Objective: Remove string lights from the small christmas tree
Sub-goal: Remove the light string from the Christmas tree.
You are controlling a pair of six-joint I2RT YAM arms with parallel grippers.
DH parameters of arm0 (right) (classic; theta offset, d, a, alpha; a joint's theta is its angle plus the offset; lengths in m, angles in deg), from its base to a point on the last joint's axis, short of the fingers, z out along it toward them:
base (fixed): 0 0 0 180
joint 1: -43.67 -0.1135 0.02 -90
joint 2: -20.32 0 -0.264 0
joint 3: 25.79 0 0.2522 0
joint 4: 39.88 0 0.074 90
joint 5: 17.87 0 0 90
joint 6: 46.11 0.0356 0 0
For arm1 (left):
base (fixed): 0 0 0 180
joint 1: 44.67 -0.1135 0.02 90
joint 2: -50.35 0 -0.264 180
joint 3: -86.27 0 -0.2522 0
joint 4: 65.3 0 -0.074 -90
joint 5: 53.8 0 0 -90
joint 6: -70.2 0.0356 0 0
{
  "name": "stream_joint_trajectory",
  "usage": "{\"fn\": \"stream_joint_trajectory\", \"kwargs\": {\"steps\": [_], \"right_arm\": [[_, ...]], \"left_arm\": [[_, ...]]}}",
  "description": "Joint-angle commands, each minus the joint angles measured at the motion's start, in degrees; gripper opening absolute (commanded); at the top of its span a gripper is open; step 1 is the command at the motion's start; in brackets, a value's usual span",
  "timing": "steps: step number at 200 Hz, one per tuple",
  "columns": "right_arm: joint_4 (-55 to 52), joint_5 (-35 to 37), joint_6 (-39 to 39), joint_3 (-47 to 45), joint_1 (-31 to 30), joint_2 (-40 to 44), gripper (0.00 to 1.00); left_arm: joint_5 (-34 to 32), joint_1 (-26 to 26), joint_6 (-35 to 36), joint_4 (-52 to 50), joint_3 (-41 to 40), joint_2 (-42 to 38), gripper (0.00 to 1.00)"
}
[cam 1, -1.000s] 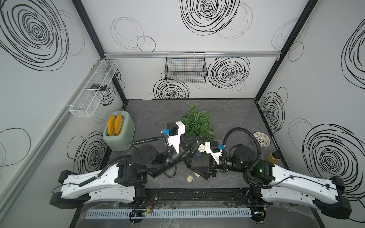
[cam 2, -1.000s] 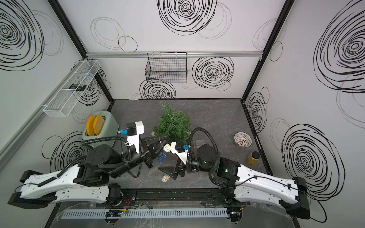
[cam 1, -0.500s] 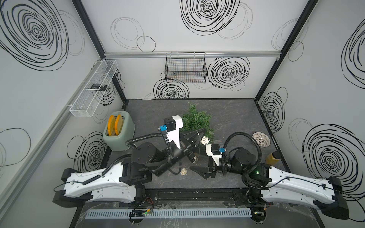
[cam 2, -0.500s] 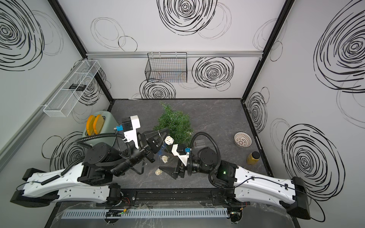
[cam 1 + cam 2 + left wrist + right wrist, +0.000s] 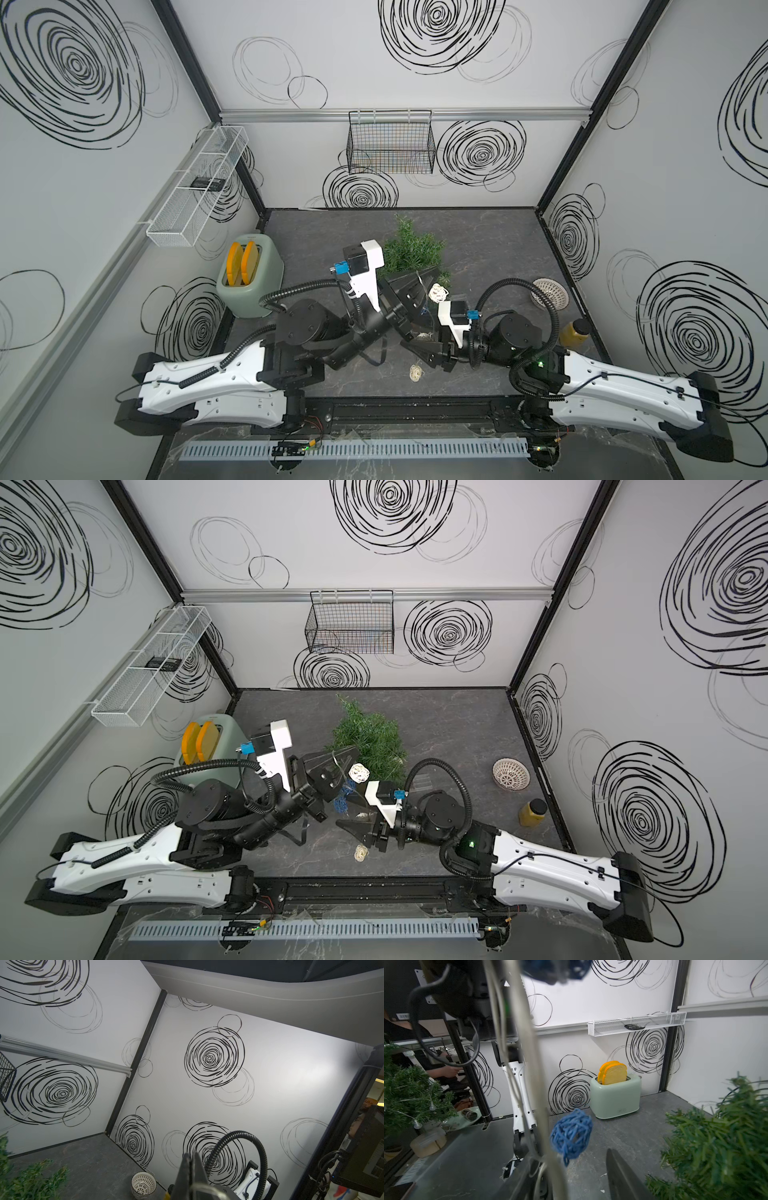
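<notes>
The small christmas tree (image 5: 411, 249) (image 5: 370, 733) stands mid-table, green and bushy. My left gripper (image 5: 417, 284) (image 5: 190, 1155) is raised in front of it, shut on the thin pale wire of the string lights. A cream ball (image 5: 436, 293) (image 5: 358, 772) and a blue ball (image 5: 343, 802) (image 5: 572, 1134) hang from it. Lower down, my right gripper (image 5: 419, 353) (image 5: 571, 1165) has its jaws apart, and the hanging wire strands (image 5: 550, 1167) pass between the fingers (image 5: 618, 1176). Two more cream balls (image 5: 415, 372) (image 5: 423, 336) hang low or lie on the table near the right gripper.
A mint toaster (image 5: 249, 282) with toast stands at the left. A white perforated bowl (image 5: 549, 291) and a yellow bottle (image 5: 574, 332) are at the right edge. A black wire basket (image 5: 390, 145) hangs on the back wall, a white rack (image 5: 195, 187) on the left wall.
My left gripper has lifted the strand up and back toward the tree. The right gripper's jaws have narrowed around the hanging wires, and the low cream ball has swung.
</notes>
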Motion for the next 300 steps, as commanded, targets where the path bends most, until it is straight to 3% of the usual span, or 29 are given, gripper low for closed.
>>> {"fn": "stream_joint_trajectory", "kwargs": {"steps": [1,50,65,82,115,229,255,300], "right_arm": [[2.40,0.98,0.09,-1.07,-0.30,1.10,0.45],[1.43,2.61,0.59,-1.42,-0.30,1.87,0.13],[1.08,4.08,0.89,-1.33,-0.30,2.08,0.02],[1.01,5.19,1.40,-1.18,-0.30,2.46,0.00],[-0.62,8.96,2.20,0.00,-0.28,3.33,0.00],[-12.57,31.17,-3.41,14.55,1.99,9.80,0.00],[-15.20,33.10,-4.38,19.83,7.52,7.84,0.00],[-17.82,25.75,-2.61,28.46,22.45,3.21,0.00]], "left_arm": [[1.45,0.27,-0.93,4.93,0.84,0.44,0.00],[0.47,0.25,-1.00,4.52,0.59,0.30,0.02],[0.11,0.23,-0.90,4.46,0.06,-0.17,0.31],[-0.99,0.17,-0.96,4.16,-0.84,-0.89,0.63],[-4.14,0.03,-0.60,2.29,-3.07,-3.26,0.99],[-13.81,-0.58,4.47,-5.03,-11.64,-18.07,0.96],[-15.78,-0.67,4.99,-5.63,-14.02,-21.15,0.96],[-18.36,-1.04,5.88,-8.01,-15.38,-24.22,0.96]]}}
